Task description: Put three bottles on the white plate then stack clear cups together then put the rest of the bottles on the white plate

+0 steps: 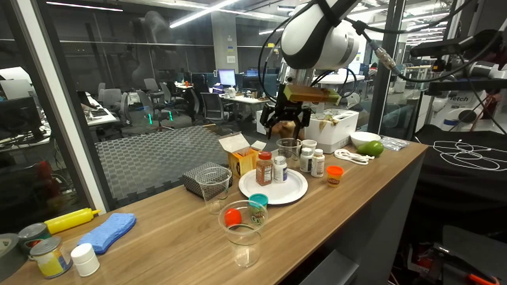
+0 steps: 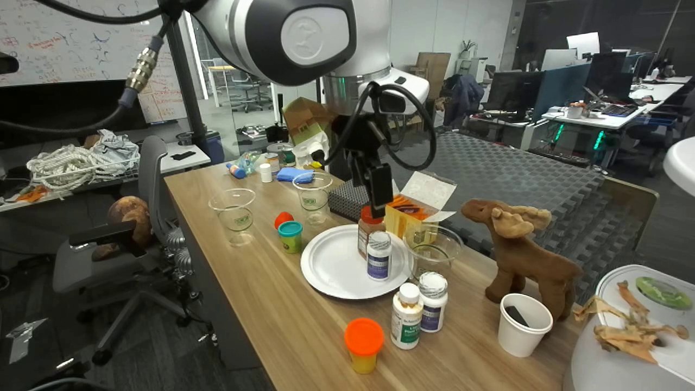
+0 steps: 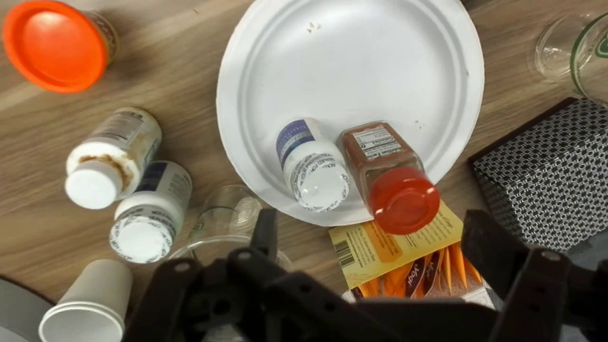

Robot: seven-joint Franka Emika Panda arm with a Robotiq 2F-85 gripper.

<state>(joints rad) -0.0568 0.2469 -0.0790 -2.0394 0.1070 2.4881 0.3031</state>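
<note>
Standing on white plate (image 3: 351, 71): two bottles (image 3: 313, 166) | three clear cups (image 2: 232, 217) (apart) | pincer (image 3: 374, 232) spread wide

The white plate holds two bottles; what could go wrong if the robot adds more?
The red-capped spice bottle and white pill bottle stand close together on the white plate; another arriving might knock them. The green-labelled bottle stands close to a second pill bottle; the open gripper could topple one while grasping the other. The clear cup beside the plate might get bumped.
</note>
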